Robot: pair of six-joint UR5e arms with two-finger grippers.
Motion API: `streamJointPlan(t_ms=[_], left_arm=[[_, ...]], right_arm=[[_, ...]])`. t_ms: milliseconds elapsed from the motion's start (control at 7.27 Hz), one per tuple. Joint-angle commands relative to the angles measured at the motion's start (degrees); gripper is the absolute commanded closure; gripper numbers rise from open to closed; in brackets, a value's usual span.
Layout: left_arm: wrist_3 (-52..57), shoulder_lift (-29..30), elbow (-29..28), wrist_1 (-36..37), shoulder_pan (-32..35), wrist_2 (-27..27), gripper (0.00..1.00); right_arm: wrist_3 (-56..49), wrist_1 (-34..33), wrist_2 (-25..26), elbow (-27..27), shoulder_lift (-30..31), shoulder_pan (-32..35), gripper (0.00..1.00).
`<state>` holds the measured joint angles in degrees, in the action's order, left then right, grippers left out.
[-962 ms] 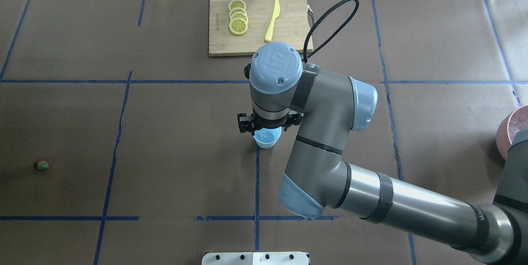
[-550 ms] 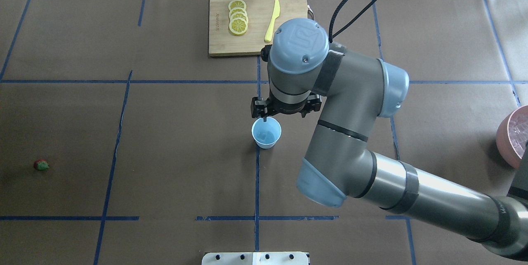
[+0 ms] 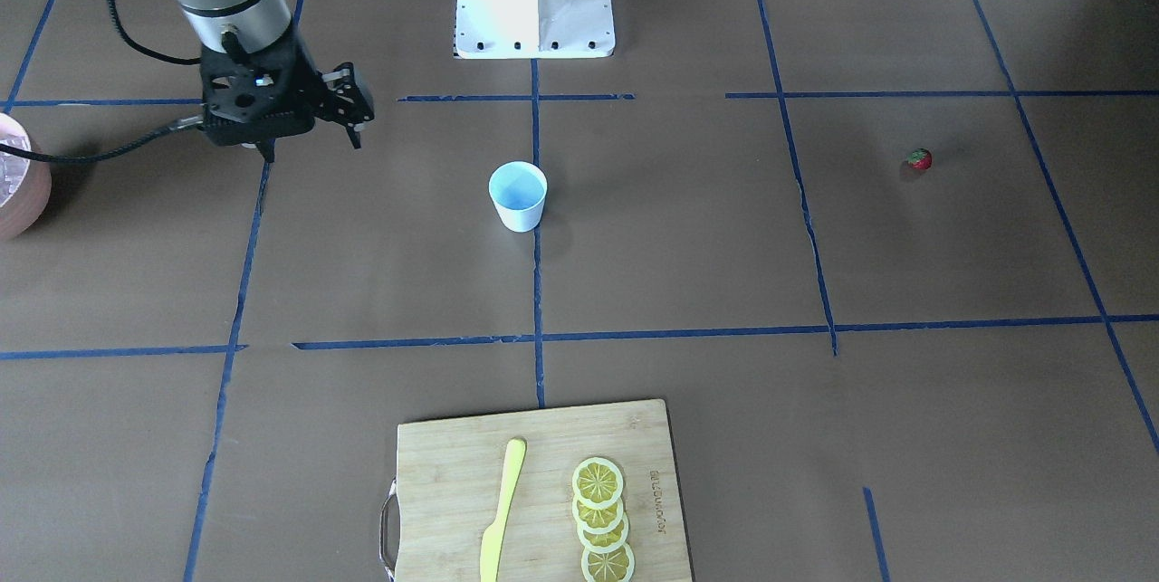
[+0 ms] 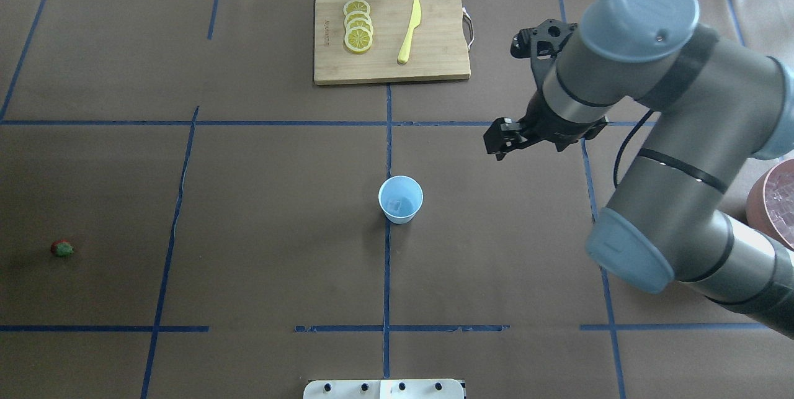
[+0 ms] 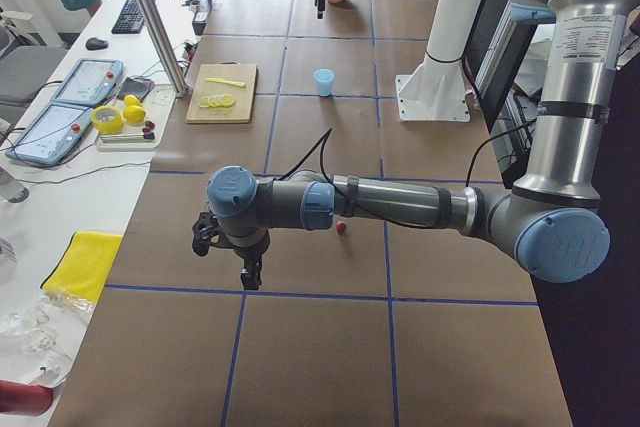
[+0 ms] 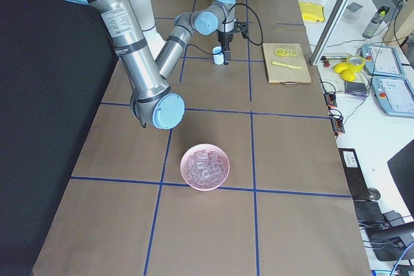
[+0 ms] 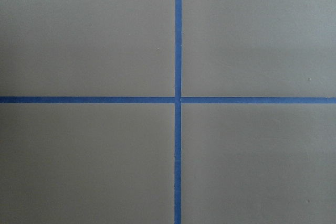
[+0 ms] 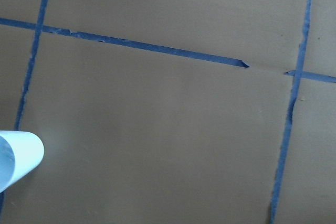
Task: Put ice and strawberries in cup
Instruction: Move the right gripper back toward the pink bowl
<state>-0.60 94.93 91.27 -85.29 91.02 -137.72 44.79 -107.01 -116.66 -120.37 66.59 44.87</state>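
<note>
The pale-blue cup point(image 4: 401, 199) stands upright at the table's middle, with one ice cube point(image 4: 394, 205) lying in it. More ice point(image 6: 206, 165) fills the pink bowl point(image 6: 194, 182). A red strawberry point(image 4: 62, 249) lies far out on the left. My right gripper point(image 3: 312, 145) hangs open and empty above the table, to the right of the cup and apart from it; the cup's edge point(image 8: 16, 158) shows at the lower left of its wrist view. My left gripper point(image 5: 245, 272) shows only in the exterior left view, near the strawberry point(image 5: 341, 229); it is open.
A wooden cutting board point(image 4: 434, 70) at the far side carries lemon slices point(image 4: 358, 25) and a yellow knife point(image 4: 409, 31). The pink bowl point(image 4: 760, 216) sits at the right edge behind my right arm. Blue tape lines cross the brown table. The left wrist view shows only table.
My right gripper has left its place above the cup and swung right and away from the robot. An ice cube now lies in the cup. The strawberry has not moved.
</note>
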Motion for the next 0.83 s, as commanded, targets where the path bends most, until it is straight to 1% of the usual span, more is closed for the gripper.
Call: streamJointPlan(t_ms=[0, 138, 275, 412, 550, 688], left_arm=[[-0.62, -0.1, 0.66, -0.05, -0.05, 0.0, 0.0], [-0.71, -0.1, 0.84, 0.03, 0.03, 0.0, 0.0], [-1.15, -0.18, 0.93, 0.03, -0.05, 0.0, 0.0], [-1.68, -0.27, 1.36, 0.03, -0.05, -0.09, 0.0], [-1.77, -0.36, 1.45, -0.05, -0.05, -0.09, 0.0], [-1.77, -0.36, 1.45, -0.05, -0.05, -0.09, 0.0]], right_arm=[[-10.03, 2.75, -0.59, -3.81, 10.0, 4.93, 0.01], [-14.95, 7.03, -2.94, -4.17, 15.71, 8.96, 0.01], [-23.35, 10.91, -4.61, -4.17, 22.11, 12.92, 0.01], [-32.57, 12.77, -4.63, -3.65, 27.31, 16.96, 0.01], [-40.84, 12.79, -5.07, -1.99, 29.71, 21.35, 0.01], [-47.8, 12.79, -6.81, 0.9, 30.78, 25.14, 0.01]])
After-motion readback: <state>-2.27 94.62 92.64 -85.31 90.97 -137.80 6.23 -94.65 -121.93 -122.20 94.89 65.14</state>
